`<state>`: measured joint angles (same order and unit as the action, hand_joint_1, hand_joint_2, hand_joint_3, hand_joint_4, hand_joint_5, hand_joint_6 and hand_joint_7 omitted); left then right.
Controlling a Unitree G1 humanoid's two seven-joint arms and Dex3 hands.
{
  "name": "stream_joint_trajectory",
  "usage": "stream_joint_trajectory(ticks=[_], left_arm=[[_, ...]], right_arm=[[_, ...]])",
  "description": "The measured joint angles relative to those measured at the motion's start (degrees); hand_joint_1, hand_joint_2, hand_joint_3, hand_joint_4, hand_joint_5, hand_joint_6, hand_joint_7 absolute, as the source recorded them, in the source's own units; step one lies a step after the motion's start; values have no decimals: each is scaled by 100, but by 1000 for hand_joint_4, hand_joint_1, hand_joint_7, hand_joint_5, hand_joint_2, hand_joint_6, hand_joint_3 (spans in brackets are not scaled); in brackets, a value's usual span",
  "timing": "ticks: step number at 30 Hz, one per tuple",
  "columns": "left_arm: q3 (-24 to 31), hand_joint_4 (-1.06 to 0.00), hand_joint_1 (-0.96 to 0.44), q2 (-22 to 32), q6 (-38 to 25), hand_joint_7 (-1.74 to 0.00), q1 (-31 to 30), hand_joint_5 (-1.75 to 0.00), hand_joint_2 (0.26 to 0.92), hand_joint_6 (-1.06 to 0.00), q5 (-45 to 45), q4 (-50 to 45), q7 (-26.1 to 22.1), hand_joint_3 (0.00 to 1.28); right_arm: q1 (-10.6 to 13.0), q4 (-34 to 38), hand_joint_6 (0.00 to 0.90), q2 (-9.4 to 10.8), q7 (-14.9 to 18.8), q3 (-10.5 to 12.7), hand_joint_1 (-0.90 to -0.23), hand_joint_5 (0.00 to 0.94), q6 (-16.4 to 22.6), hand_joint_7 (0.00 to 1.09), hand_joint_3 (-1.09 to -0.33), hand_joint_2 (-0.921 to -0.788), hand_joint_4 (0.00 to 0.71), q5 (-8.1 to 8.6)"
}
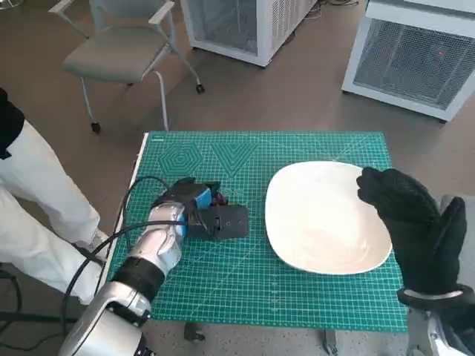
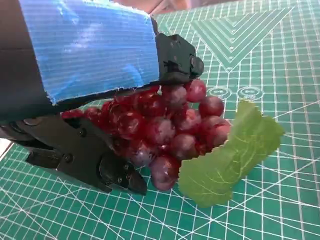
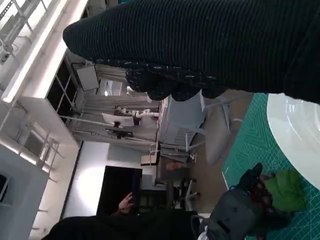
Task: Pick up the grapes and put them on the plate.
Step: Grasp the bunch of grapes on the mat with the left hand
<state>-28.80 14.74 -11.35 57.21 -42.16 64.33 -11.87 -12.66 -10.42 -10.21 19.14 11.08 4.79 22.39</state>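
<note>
A bunch of dark red grapes with a green leaf lies on the green cutting mat, left of the middle. My left hand is down on the mat and grips the bunch, black fingers pressed against both of its sides. From the head view only a bit of the red grapes shows past the hand. The white plate lies empty on the mat's right half. Above the plate's right rim my gloved right hand hovers and holds nothing. The right wrist view shows the grapes and leaf far off.
The mat covers the small table. A person in white trousers stands close at the table's left side. A grey chair and white cabinets stand on the floor beyond the far edge.
</note>
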Motion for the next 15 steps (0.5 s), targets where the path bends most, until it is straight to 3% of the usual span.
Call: stream_joint_trajectory(ticks=[2, 3, 5, 6, 9, 12, 15], left_arm=[[-1, -151, -31, -24, 19, -14, 50, -38, 797, -275, 10, 112, 28, 14], [-2, -216, 6, -37, 30, -15, 73, -169, 810, -280, 14, 165, 53, 28], [-2, -365, 131, -62, 50, -16, 109, -597, 840, -292, 22, 257, 116, 94], [-2, -432, 211, -76, 58, -14, 125, -867, 828, -300, 26, 302, 152, 190], [-4, -497, 329, -112, 70, -11, 168, -1320, 685, -336, 32, 429, 298, 577], [-21, -493, 373, -125, 71, -19, 198, -1525, 621, -375, 26, 507, 474, 768], [-71, -454, 375, -128, 82, -28, 222, -1584, 674, -403, -5, 556, 616, 727]], right_arm=[[0, 1, 229, 0, 0, 1, -332, 880, 0, 1031, -607, -921, 428, 0], [0, 2, 229, 0, 0, 1, -332, 880, 0, 1031, -607, -921, 428, 0], [0, 3, 229, 0, 0, 1, -332, 881, 1, 1032, -607, -921, 428, 0], [0, 4, 229, 0, 1, 1, -332, 881, 2, 1032, -607, -921, 428, 0], [0, 10, 229, 0, 1, -1, -332, 881, 7, 1032, -606, -921, 428, 0], [0, 22, 229, 0, 1, -1, -332, 881, 15, 1032, -606, -921, 428, 0], [0, 36, 229, 0, 2, 0, -332, 882, 24, 1032, -606, -921, 428, 0]])
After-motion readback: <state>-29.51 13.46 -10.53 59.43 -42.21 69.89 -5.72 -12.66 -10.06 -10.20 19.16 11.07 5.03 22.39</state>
